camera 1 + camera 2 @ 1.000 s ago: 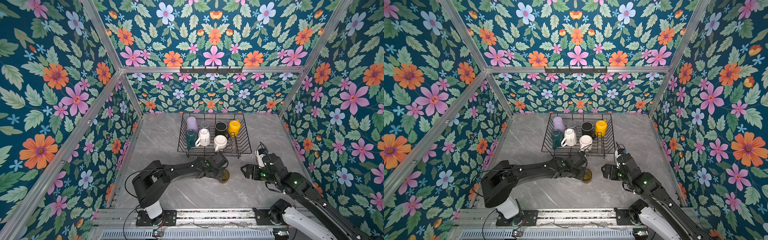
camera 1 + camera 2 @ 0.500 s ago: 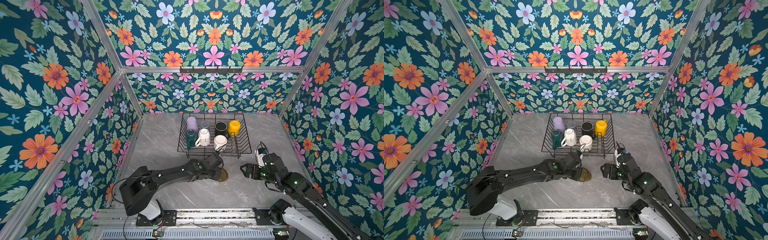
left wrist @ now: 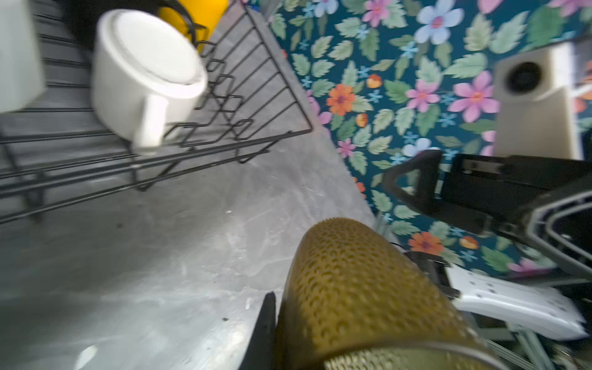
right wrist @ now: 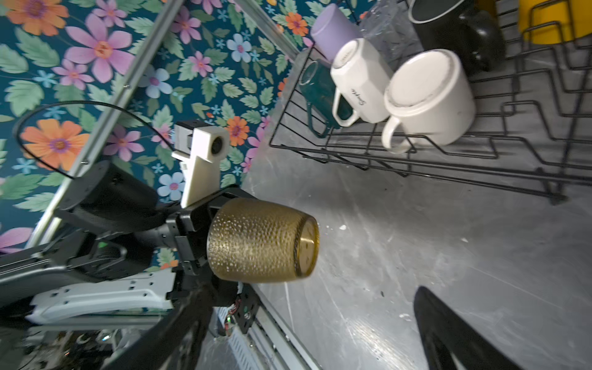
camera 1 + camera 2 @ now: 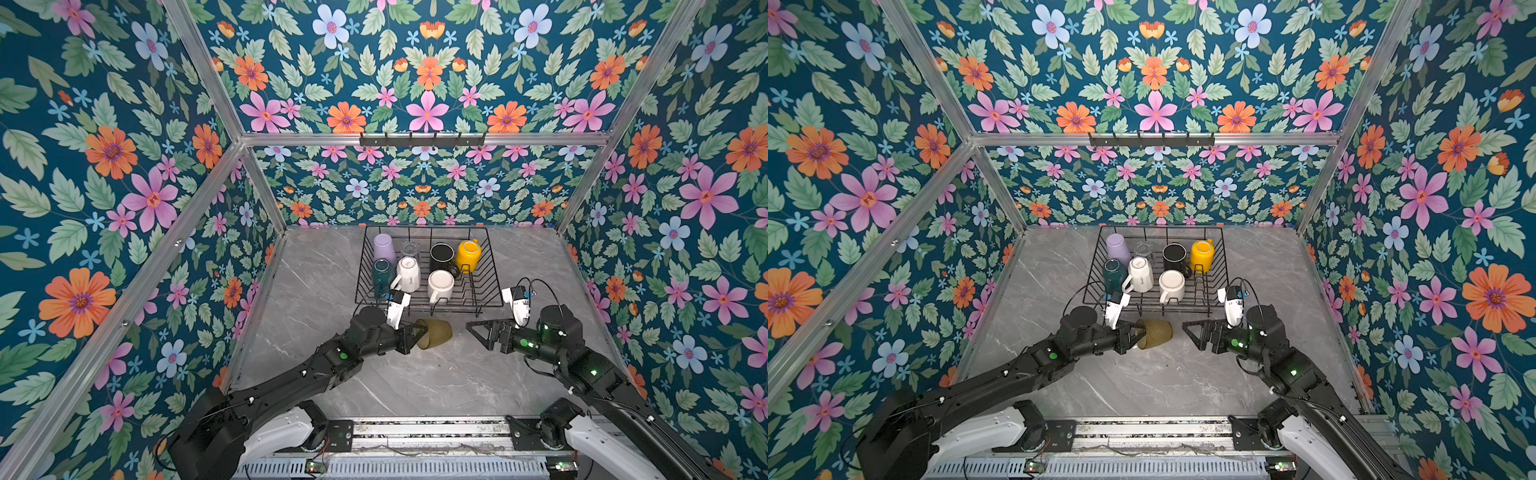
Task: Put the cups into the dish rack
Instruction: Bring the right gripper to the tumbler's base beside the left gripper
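The left gripper (image 5: 417, 333) sits just in front of the rack (image 5: 478, 291), towards its front-left corner. It is pinching the olive glass (image 5: 436, 333) by the rim. One finger (image 3: 264, 326) presses the outside wall and the other looks to be inside the mouth. The glass lies sideways in that grip, with its base pointing along the rack's front. It is clear of the table. It is the only cup outside the rack; the other seven sit inside, from the lilac tumbler (image 5: 384, 247) at back left to the yellow mug (image 5: 468, 255) at back right.

A rim pinch on dimpled glass is a thin hold, so I'd go slowly with no swinging. Lift it above the front wire before carrying it back, or the base may catch. The free room seems to be at the rack's front right, among the dividers beside the white mug (image 5: 440, 286). Turn the mouth down, lower until the wires bear it, then let go.

The right gripper (image 5: 478, 332), in front of the rack's front-right corner, is spread wide and empty, facing the glass's base. It should close on that base and take the glass over.
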